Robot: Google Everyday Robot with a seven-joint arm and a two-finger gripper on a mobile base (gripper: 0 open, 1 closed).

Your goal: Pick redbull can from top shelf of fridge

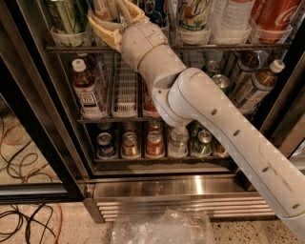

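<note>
One gripper at top shelf; five bottom-shelf cans; one clear bottle; three capped bottles; one plastic bag.

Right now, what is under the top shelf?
Under the top shelf: a white-capped bottle, a white ribbed lane. The gripper is above it; its arm covers the middle.
</note>
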